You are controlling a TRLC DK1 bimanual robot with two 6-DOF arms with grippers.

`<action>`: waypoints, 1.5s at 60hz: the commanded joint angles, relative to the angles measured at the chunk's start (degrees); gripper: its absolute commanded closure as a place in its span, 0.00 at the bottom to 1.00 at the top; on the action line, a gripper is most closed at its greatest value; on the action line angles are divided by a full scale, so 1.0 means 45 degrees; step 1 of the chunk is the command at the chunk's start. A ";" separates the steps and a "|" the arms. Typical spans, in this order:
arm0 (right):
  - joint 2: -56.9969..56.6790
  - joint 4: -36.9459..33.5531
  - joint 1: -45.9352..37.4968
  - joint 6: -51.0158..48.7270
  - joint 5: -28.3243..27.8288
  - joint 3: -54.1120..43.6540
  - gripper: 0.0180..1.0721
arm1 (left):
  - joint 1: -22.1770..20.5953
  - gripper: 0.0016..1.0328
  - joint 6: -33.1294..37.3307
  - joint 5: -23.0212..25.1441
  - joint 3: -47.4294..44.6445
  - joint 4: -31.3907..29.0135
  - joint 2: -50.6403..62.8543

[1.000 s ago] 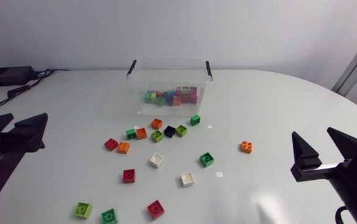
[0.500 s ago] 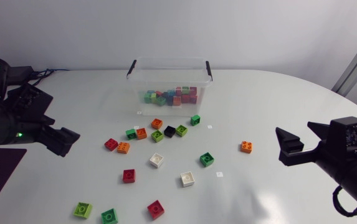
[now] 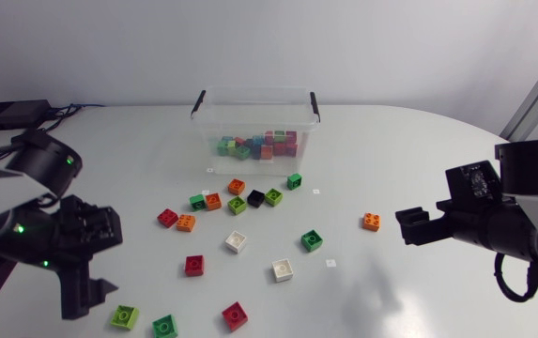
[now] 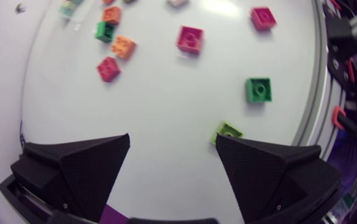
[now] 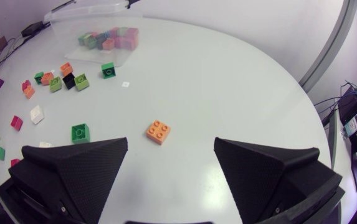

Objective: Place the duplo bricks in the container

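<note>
Starting lower left in the head view: left pincer (image 4: 172, 139) spread wide, gripping nothing, lime brick (image 4: 228, 132) just by one fingertip. Next along the bottom edge, a green brick (image 3: 164, 326) and a red brick (image 3: 235, 315). Mid-frame, loose bricks (image 3: 236, 241) scattered over the white bench (image 3: 391, 141). Top centre, clear container (image 3: 250, 91) with a bunch of coloured bricks (image 3: 259, 145) inside. Further right, lone orange brick (image 3: 372, 222), then right pincer (image 5: 171, 140) at mid-right, also gaping wide and empty, orange brick just ahead of it, not touching.
</note>
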 commanded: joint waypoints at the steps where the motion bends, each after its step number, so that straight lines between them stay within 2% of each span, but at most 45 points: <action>1: 0.0573 -0.0554 0.0206 -0.0351 -0.0187 0.0667 0.05 | -0.0442 0.08 0.1432 -0.0174 -0.1026 -0.0388 0.0257; 8: 0.1667 -0.2214 0.0519 -0.1933 -0.0324 0.1644 0.05 | -0.0793 0.10 0.1921 -0.0370 -0.1748 -0.0291 0.0784; 14: 0.1921 -0.2195 0.0597 -0.2226 -0.0343 0.1702 0.05 | -0.0813 0.11 0.2057 -0.0370 -0.1748 -0.0115 0.1233; 18: 0.1960 -0.2234 0.0636 -0.2285 -0.0812 0.1761 0.05 | -0.0813 0.12 0.2292 -0.0350 -0.1846 0.0178 0.1409; 25: 0.1960 -0.2214 0.0636 -0.2324 -0.1261 0.1800 0.05 | -0.0891 0.12 0.2682 -0.0291 -0.2451 0.1252 0.1721; 40: 0.2194 -0.2331 0.0617 -0.2090 -0.1281 0.2034 0.05 | -0.0735 0.30 0.3776 0.1095 -0.2627 0.1487 0.2464; 47: 0.2487 -0.2663 0.0499 -0.1191 -0.1241 0.2483 0.11 | -0.0695 0.51 0.4089 0.1759 -0.2588 0.1487 0.2737; 51: 0.2761 -0.3015 0.0421 -0.0703 -0.1222 0.2815 0.13 | -0.0715 0.72 0.4206 0.1798 -0.2510 0.1506 0.3225; 52: 0.2858 -0.3093 0.0402 -0.0547 -0.1222 0.2894 0.14 | -0.0695 0.73 0.4206 0.1857 -0.2471 0.1506 0.3303; 63: 0.4206 -0.3640 0.0246 0.1114 -0.0968 0.3519 0.14 | -0.0227 0.75 0.4245 0.2248 -0.2002 0.1526 0.3831; 75: 0.5847 -0.3816 0.0167 0.2793 -0.0577 0.4280 0.14 | 0.0105 0.75 0.4147 0.2970 -0.1416 0.1467 0.3167; 81: 0.6765 -0.4011 0.0187 0.3321 0.0028 0.4866 0.14 | 0.0398 0.75 0.3932 0.3517 -0.0889 0.1448 0.2835; 90: 0.8073 -0.4324 0.0206 0.4082 0.0048 0.5765 0.26 | 0.0652 0.75 0.3132 0.4259 0.0107 0.1448 0.2425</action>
